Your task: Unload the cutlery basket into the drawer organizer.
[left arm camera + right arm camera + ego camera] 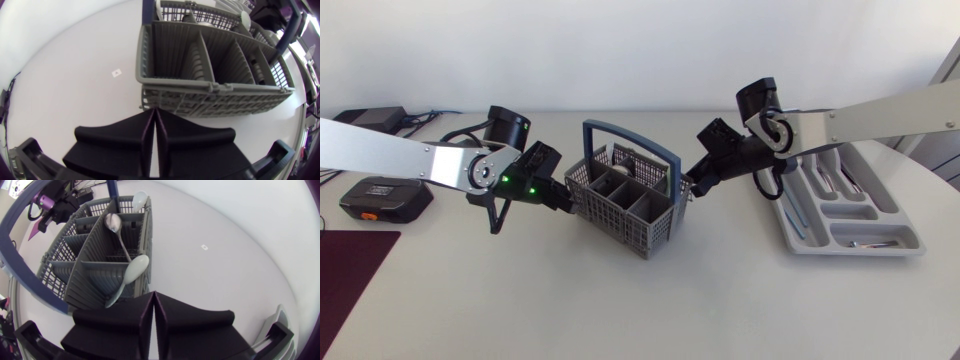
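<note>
Mid-table, a grey cutlery basket (pixel 655 235) with a blue handle (pixel 620 130) arched over it, standing upright and split by dividers into several compartments. Inside, toward its right end, a pale spoon (pixel 131 272) leaning bowl-up on a divider, a metal spoon (pixel 114 224) crossing just behind it, and a second pale spoon (pixel 140 200) at the far corner by the handle's foot. Against the basket's left wall, the left gripper (pixel 565 200): both wedge fingers pressed flat together, nothing between them, tips partway up the lattice wall. At the basket's right side, the right gripper (pixel 692 186), likewise closed tight with no gap and holding nothing, tips just beside the wall nearest the pale spoon. Farther right, well apart from the basket, the grey drawer organizer (pixel 850 252) lying flat, partly under the right arm, some cutlery (pixel 840 180) in its slots. On the bare tabletop beside the basket, a small mark (pixel 116 73). Toward the table's left edge, a black device (pixel 385 198) with an orange part, and nearer, a dark red mat (pixel 350 275).
</note>
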